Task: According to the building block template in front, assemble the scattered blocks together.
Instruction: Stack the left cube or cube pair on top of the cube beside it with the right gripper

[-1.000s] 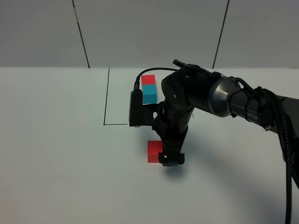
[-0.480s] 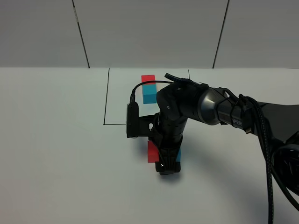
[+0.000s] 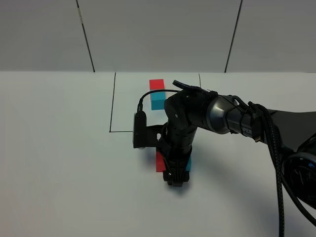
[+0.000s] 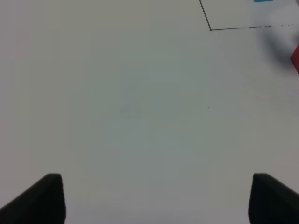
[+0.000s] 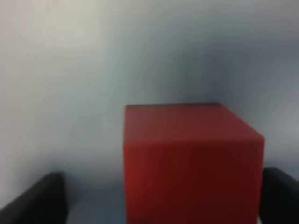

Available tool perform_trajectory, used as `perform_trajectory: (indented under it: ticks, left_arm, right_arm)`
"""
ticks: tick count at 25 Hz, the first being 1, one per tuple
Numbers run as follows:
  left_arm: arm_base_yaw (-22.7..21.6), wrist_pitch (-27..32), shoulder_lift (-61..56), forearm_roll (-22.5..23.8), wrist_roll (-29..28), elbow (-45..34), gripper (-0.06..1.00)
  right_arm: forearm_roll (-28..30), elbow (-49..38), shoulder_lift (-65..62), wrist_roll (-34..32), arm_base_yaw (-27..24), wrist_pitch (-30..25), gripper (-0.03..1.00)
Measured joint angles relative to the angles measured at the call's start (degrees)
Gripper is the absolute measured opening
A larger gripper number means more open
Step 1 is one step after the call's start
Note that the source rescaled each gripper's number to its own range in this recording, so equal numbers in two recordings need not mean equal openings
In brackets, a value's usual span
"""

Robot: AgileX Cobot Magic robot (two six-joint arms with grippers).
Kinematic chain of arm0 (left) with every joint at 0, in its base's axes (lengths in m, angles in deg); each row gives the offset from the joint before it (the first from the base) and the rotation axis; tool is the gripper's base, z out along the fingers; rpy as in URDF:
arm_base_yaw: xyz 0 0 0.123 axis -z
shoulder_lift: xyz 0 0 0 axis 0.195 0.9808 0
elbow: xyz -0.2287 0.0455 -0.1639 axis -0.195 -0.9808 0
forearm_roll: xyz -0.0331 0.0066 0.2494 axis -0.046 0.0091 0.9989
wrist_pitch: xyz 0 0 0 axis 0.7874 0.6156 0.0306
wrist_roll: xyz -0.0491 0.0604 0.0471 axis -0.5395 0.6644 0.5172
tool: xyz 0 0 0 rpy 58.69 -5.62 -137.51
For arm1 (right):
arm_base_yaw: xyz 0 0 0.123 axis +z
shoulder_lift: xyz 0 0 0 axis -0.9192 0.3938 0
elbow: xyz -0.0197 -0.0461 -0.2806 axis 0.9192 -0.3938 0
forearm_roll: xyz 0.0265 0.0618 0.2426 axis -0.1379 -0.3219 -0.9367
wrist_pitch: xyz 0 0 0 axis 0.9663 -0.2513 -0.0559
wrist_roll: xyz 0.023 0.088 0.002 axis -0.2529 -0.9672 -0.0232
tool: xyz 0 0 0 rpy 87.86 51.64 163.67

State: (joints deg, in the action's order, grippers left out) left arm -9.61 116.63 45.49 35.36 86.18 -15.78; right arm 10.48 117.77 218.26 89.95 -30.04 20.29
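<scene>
The template [image 3: 157, 94], a red cube joined to a cyan cube, lies inside the black drawn outline [image 3: 113, 101] at the back. In front of the outline lie the scattered blocks, the red block [image 3: 158, 162] and the cyan block [image 3: 188, 163], with my right gripper [image 3: 175, 177] lowered between and over them. In the right wrist view the red block [image 5: 187, 163] fills the space between the fingers of that gripper [image 5: 161, 200]. A gap shows on one side, so it is open. My left gripper [image 4: 154, 198] is open over bare table.
The white table [image 3: 59, 163] runs wide on the left and in front of the blocks. The right arm's dark body and cables [image 3: 247, 123] stretch in from the right. A corner of the outline [image 4: 210, 29] shows in the left wrist view.
The right arm has come down over the blocks. An edge of the cyan block now shows beside the gripper. The left gripper has not moved.
</scene>
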Motion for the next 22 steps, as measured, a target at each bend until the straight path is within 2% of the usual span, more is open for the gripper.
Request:
perform_trajectory:
  ticks: [3, 7, 8, 12, 15, 18, 22]
  left_arm:
    - [0.00, 0.00, 0.00, 0.00, 0.00, 0.00, 0.68]
    - [0.00, 0.00, 0.00, 0.00, 0.00, 0.00, 0.68]
    - [0.00, 0.00, 0.00, 0.00, 0.00, 0.00, 0.68]
    - [0.00, 0.00, 0.00, 0.00, 0.00, 0.00, 0.68]
    - [0.00, 0.00, 0.00, 0.00, 0.00, 0.00, 0.68]
    - [0.00, 0.00, 0.00, 0.00, 0.00, 0.00, 0.68]
    - [0.00, 0.00, 0.00, 0.00, 0.00, 0.00, 0.68]
  right_arm:
    - [-0.38, 0.00, 0.00, -0.46, 0.00, 0.06, 0.40]
    - [-0.39, 0.00, 0.07, -0.67, 0.00, 0.73, 0.06]
    - [-0.39, 0.00, 0.07, -0.67, 0.00, 0.81, 0.01]
    - [-0.39, 0.00, 0.07, -1.33, 0.00, 0.81, 0.01]
    - [-0.98, 0.00, -0.23, -5.15, 0.00, 0.99, 0.01]
    - [-2.71, -0.19, -1.92, -14.03, 0.00, 1.15, 0.01]
    - [-6.26, -0.19, -6.95, -33.29, 0.00, 1.34, 0.01]
